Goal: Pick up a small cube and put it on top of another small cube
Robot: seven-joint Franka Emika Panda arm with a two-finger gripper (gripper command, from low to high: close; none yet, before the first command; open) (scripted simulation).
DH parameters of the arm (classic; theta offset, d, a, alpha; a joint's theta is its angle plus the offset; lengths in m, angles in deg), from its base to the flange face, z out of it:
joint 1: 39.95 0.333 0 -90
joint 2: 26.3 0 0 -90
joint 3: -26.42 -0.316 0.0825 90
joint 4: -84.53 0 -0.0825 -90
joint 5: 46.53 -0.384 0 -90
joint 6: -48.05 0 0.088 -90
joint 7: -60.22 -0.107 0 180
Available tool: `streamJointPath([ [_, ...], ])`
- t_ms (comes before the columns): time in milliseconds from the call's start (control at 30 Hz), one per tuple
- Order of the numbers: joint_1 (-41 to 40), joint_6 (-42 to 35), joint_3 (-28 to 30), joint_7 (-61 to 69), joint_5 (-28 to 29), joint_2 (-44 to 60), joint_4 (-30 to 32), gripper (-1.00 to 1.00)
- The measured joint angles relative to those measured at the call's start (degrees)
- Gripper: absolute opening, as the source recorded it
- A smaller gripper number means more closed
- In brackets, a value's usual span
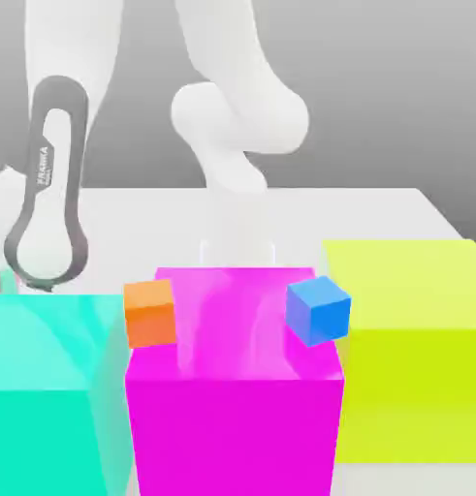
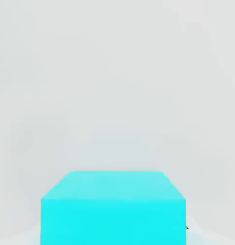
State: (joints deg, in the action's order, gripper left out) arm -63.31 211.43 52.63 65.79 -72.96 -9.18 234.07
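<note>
The arm [image 1: 243, 116] is looking like smooth white plastic with a soft sheen, and its dark grey link [image 1: 49, 184] is looking matt. The magenta block [image 1: 234, 378] is showing a glossy top that is reflecting the white arm. The cyan block [image 1: 49, 387] [image 2: 113, 208] is appearing smooth and slightly shiny, with pale reflections. The yellow-green block [image 1: 416, 339] is looking flat and matt. The small orange cube [image 1: 149, 313] and the small blue cube [image 1: 318, 309] are appearing smooth, like plain plastic. The table [image 1: 377, 208] is looking matt and pale
</note>
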Motion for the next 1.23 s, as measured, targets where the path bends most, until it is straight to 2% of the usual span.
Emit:
streamJointPath([
  [100, 3.9, -3.6, 5.8, -6.9, 9.8, -6.3, 1.8, -1.00],
  [300, 7.9, -6.1, 6.6, -6.8, 23.7, -13.6, 4.5, -1.00],
  [433, 9.7, -7.7, 5.4, -3.6, 29.5, -17.6, 6.1, -1.00],
  [600, 12.3, -9.7, 4.0, 2.7, 33.6, -21.9, 8.0, -1.00],
  [800, 15.7, -10.6, 2.5, 11.8, 34.1, -24.6, 10.1, -1.00],
  [933, 17.6, -6.6, 2.6, 16.2, 28.9, -20.2, 9.9, -1.00],
  [1100, 17.6, -0.5, 0.4, 23.2, 19.1, -13.0, 9.8, -1.00],
  [1133, 16.9, 0.7, -0.7, 24.8, 16.8, -11.5, 9.7, 1.00],
  [1233, 16.9, 0.7, -0.7, 24.8, 16.8, -11.5, 9.7, 1.00],
])
